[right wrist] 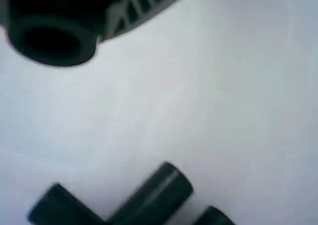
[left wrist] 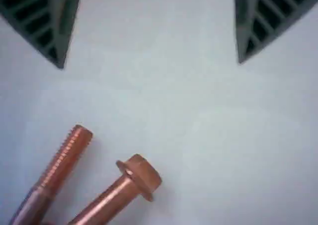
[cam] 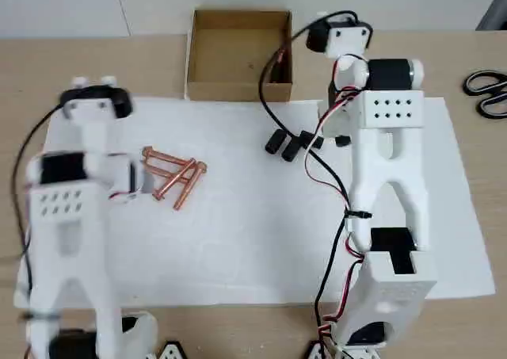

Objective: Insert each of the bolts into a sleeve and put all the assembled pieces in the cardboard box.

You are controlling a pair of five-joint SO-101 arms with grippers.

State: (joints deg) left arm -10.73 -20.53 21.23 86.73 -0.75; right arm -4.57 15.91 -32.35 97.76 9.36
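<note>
Several copper bolts (cam: pixel 174 177) lie in a loose heap on the left of the white sheet (cam: pixel 253 240). Two of these bolts (left wrist: pixel 117 192) show in the left wrist view, just short of my left gripper (left wrist: pixel 150 61), which hangs open over bare sheet. Black sleeves (cam: pixel 289 145) lie together near the middle, below the cardboard box (cam: pixel 238 54), which has a copper bolt inside at its right side. My right gripper (cam: pixel 339 137) sits just right of them, shut on one black sleeve (right wrist: pixel 49 36), held off the sheet with its bore facing the camera. A ribbed finger (right wrist: pixel 139 6) presses against it. More sleeves (right wrist: pixel 154 195) lie beyond it.
The box stands at the back edge of the sheet, between the two arms. Scissors (cam: pixel 487 89) lie on the wooden table at the far right. Black and red cables (cam: pixel 317 161) trail from the right arm across the sheet beside the sleeves.
</note>
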